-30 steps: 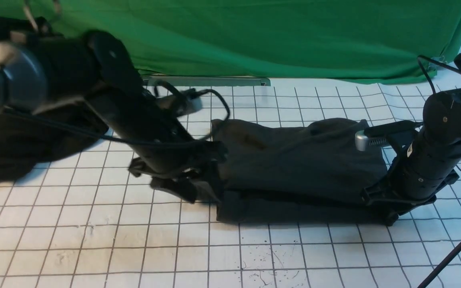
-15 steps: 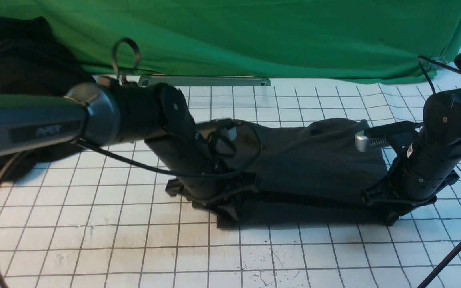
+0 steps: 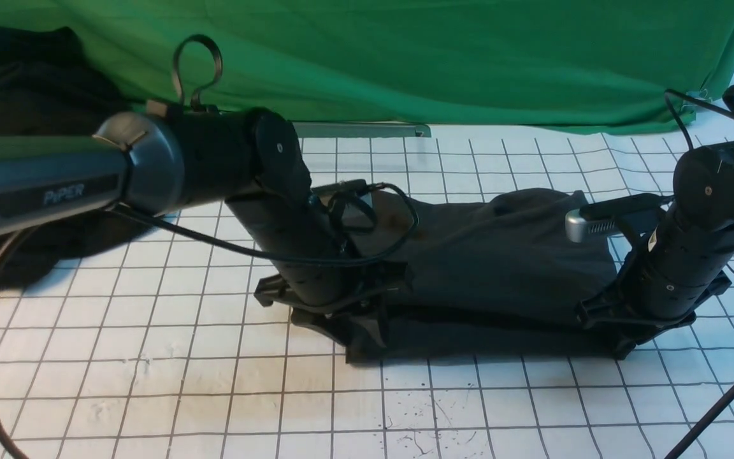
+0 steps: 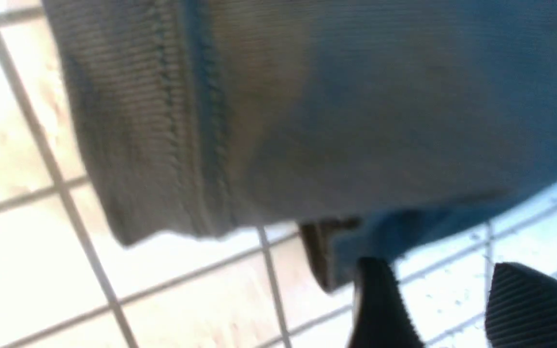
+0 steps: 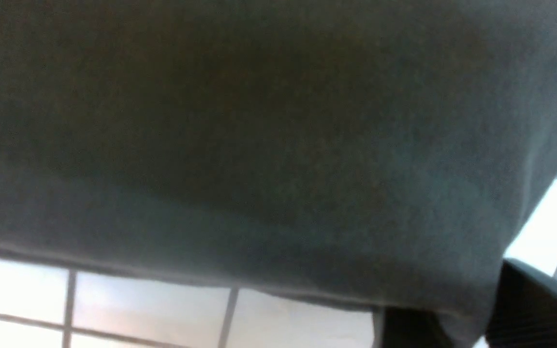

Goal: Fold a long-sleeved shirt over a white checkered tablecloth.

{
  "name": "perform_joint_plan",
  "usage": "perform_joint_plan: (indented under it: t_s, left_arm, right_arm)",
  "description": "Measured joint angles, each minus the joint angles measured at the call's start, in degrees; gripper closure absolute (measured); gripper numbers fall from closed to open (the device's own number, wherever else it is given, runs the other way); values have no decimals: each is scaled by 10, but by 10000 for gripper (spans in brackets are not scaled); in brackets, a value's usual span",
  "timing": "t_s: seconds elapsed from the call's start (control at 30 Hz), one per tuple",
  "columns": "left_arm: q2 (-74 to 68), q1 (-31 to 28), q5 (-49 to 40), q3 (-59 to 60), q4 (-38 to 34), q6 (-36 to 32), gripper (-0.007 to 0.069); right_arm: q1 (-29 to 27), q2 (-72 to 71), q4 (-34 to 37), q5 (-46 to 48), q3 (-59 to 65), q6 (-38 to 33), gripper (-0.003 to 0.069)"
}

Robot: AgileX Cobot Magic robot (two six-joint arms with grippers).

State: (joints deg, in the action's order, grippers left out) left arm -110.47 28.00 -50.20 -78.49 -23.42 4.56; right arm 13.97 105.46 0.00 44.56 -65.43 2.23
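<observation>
The long-sleeved shirt [image 3: 488, 261] lies folded into a dark charcoal block in the middle of the white checkered tablecloth [image 3: 150, 382]. My left gripper [image 3: 359, 331] is low at the shirt's near left corner. In the left wrist view the left gripper [image 4: 445, 302] is open: bare tablecloth [image 4: 17, 241] shows between its fingers, and the ribbed shirt hem [image 4: 162, 145] lies just beyond them. My right gripper [image 3: 618, 341] sits at the shirt's near right corner. In the right wrist view the right gripper [image 5: 472, 326] is part open at the edge of the shirt [image 5: 259, 121].
A blacker heap of cloth [image 3: 16, 102] lies at the back left, behind my left arm. A green cloth [image 3: 437, 57] hangs along the back, with a metal bar [image 3: 373, 130] at its foot. A thin black rod [image 3: 724, 401] crosses the near right corner.
My left arm has swung right and down, bringing its gripper to the shirt's near left corner. The right arm and the shirt's right side have not moved.
</observation>
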Motion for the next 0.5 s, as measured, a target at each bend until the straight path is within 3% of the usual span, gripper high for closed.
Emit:
perform_joint_plan:
  t_s: [0.13,0.3,0.43,0.5]
  left_arm:
    - [-4,0,12,20,-7,-3,238]
    - [-31,0,49,37,-41,-37,264]
    - [-37,0,62,37,-56,-72,379]
    - [-38,-1,65,39,-56,-80,511]
  right_arm:
    - [0,0,0,0,0,0,418]
    - [0,0,0,-1,0,0,427]
    - [0,2,0,0,1,-4,488]
    - [0,3,0,0,1,-12,566]
